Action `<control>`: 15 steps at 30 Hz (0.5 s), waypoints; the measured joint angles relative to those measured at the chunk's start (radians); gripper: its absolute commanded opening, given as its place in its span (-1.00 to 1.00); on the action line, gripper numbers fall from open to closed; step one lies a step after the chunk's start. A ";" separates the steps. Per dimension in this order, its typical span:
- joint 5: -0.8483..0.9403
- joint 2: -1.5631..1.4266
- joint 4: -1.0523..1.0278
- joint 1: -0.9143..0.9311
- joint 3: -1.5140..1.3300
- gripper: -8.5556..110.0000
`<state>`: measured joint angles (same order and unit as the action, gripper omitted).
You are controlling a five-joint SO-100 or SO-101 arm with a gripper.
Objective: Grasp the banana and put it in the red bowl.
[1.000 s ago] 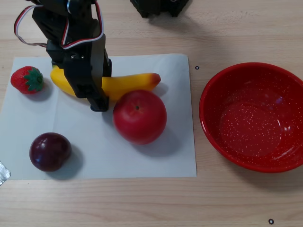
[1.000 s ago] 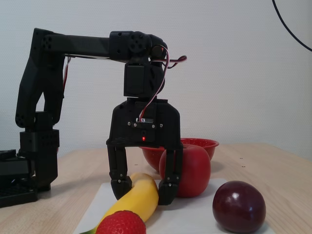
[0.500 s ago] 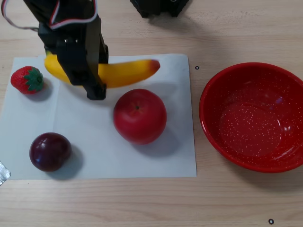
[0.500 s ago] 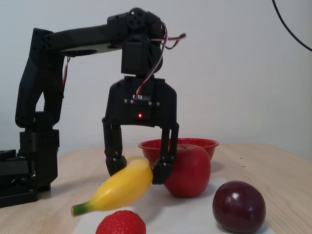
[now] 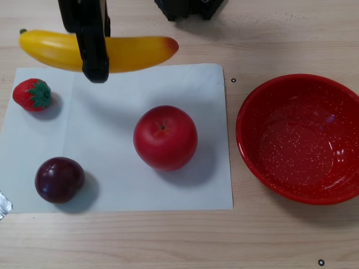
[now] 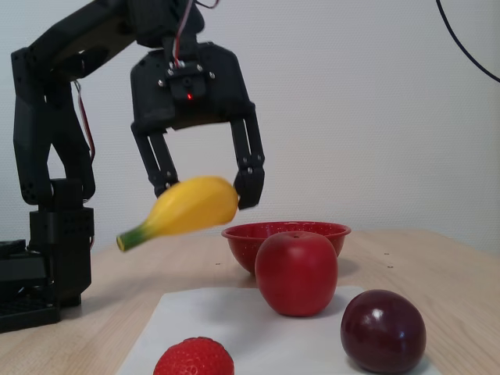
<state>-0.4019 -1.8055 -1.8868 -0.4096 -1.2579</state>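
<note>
The yellow banana (image 5: 134,51) hangs in the air, well above the table, with my gripper (image 5: 93,63) shut on its middle. In the fixed view the banana (image 6: 187,209) tilts with its green stem end down to the left, clamped in the gripper (image 6: 205,191) by two black fingers. The red bowl (image 5: 303,137) stands empty on the wood at the right of the other view, far from the gripper. In the fixed view the red bowl (image 6: 250,237) shows behind the apple.
A white paper sheet (image 5: 106,185) carries a red apple (image 5: 165,137), a dark plum (image 5: 59,179) and a strawberry (image 5: 32,94). The arm's black base (image 6: 43,266) stands at the left of the fixed view. A black block (image 5: 188,8) sits at the table's far edge.
The gripper has lifted the banana off the paper and raised it high, moving toward the top of the other view. The apple, plum, strawberry and bowl stayed put.
</note>
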 measured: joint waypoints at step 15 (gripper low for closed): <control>0.141 -0.048 0.000 0.345 0.143 -0.85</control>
<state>-0.2608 -1.8530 -1.8868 -0.0644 -1.1152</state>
